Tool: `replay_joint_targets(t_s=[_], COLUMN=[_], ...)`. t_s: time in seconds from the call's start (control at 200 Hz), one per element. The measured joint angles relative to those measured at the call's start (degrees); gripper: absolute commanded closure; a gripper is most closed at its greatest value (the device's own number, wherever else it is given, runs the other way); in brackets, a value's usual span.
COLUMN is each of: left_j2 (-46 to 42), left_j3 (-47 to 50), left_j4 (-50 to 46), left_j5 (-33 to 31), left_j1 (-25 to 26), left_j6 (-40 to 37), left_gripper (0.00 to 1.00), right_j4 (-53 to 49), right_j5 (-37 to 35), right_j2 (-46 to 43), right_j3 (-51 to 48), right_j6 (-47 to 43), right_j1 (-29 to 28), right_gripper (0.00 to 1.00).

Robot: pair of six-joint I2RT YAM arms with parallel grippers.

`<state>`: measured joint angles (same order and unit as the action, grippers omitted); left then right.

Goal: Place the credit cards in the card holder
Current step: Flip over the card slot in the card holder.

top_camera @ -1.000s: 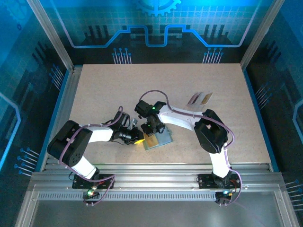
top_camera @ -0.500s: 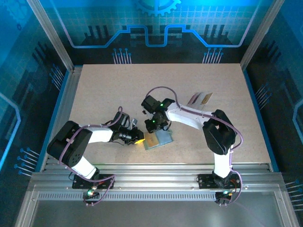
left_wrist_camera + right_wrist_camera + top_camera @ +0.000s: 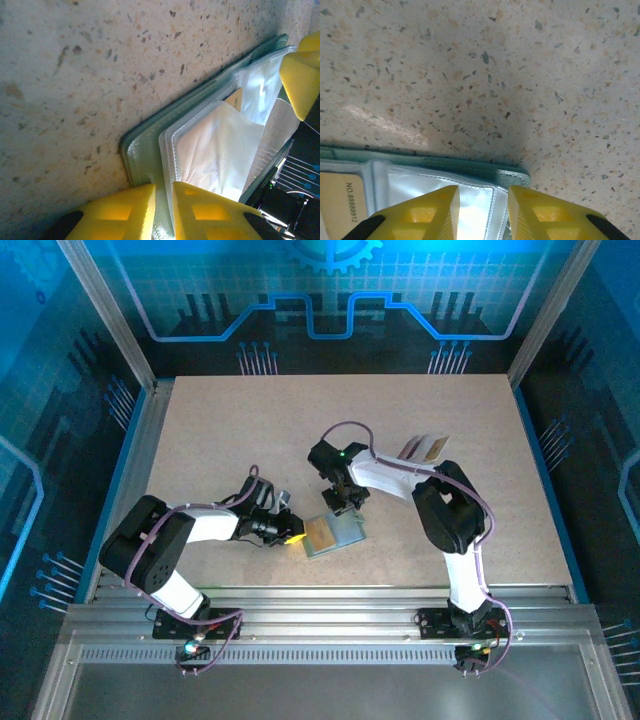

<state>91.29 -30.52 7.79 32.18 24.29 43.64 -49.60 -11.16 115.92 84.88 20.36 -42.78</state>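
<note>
Up front on the table (image 3: 200,430), the card holder (image 3: 348,532) lies open, long axis roughly left-right, with one tan card (image 3: 320,533) in its clear sleeve. The left gripper (image 3: 298,533) sits slightly open at the holder's left cover edge. Just behind, the right gripper (image 3: 347,506) has its jaws narrowly parted, holding nothing. Farther right lie two cards side by side: dark card (image 3: 409,450) and second tan card (image 3: 434,447).

Pale speckled worktop (image 3: 220,430). Close to the near edge, about midway along: open card holder (image 3: 346,531) (tan card (image 3: 320,534) tucked inside). Toward the far right, well apart: loose credit cards (image 3: 424,449).
</note>
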Motion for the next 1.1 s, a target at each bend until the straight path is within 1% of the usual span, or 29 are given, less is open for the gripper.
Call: replay_joint_targets(t_s=[0.17,0.28,0.465,0.585,0.66,0.745,0.941,1.096], left_j2=[0.00,0.00,0.00,0.00,0.00,0.00,0.52,0.81], left_j3=[0.00,0.00,0.00,0.00,0.00,0.00,0.00,0.00], left_j4=[0.00,0.00,0.00,0.00,0.00,0.00,0.22,0.35], left_j5=[-0.02,-0.02,-0.04,-0.13,-0.15,-0.20,-0.11,0.09], left_j1=[0.00,0.00,0.00,0.00,0.00,0.04,0.09,0.09], left_j6=[0.00,0.00,0.00,-0.02,0.00,-0.02,-0.02,-0.02], left_gripper=[0.82,0.82,0.82,0.82,0.82,0.82,0.82,0.82], right_j4=[0.35,1.05,1.60,1.64,1.68,1.66,0.76,-1.49], right_j5=[0.00,0.04,-0.42,-0.94,-1.01,-0.63,-0.44,-0.70], right_j2=[0.94,1.01,1.01,1.01,1.01,0.96,0.22,-0.31], right_j3=[-0.15,-0.96,-1.18,-1.20,-1.20,-1.20,-1.09,1.20], right_j6=[-0.11,-0.07,0.13,0.15,0.20,-0.13,0.13,0.11], right_j1=[0.00,-0.09,-0.98,-1.70,-1.90,-1.95,-2.19,-3.85], right_gripper=[0.69,0.72,0.81,0.85,0.90,1.00,1.00,1.00])
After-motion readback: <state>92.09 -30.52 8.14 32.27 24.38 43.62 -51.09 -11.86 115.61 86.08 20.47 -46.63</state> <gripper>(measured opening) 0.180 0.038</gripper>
